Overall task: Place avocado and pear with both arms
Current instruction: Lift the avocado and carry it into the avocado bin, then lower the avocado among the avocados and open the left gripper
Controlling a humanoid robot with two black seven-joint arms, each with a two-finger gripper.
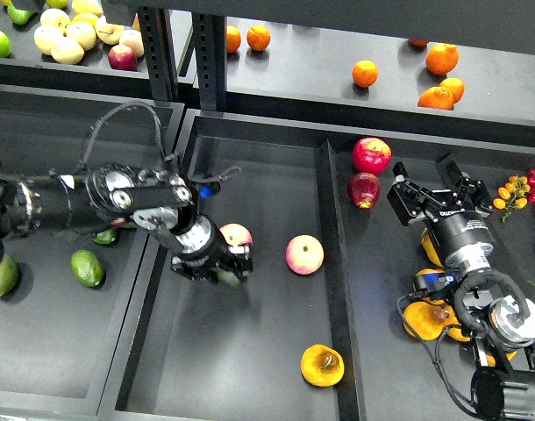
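While the pear [322,365] already lies low in the middle tray [250,368], the left gripper [222,270] at frame center grips something green, likely the avocado [227,278]. The right gripper [430,186], upper right, is spread wide and holds nothing, so 1 fruit looks left.

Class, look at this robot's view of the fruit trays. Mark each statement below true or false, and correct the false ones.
1. A pear lies in the middle tray. True.
2. The right gripper holds a red apple. False: it is open and empty; the two red apples lie to its left.
3. The left gripper is down in the middle tray, beside a pink-yellow apple. True.
4. The oranges sit in the left tray. False: they are on the shelf behind the trays.
5. Green avocados lie in the left tray. True.
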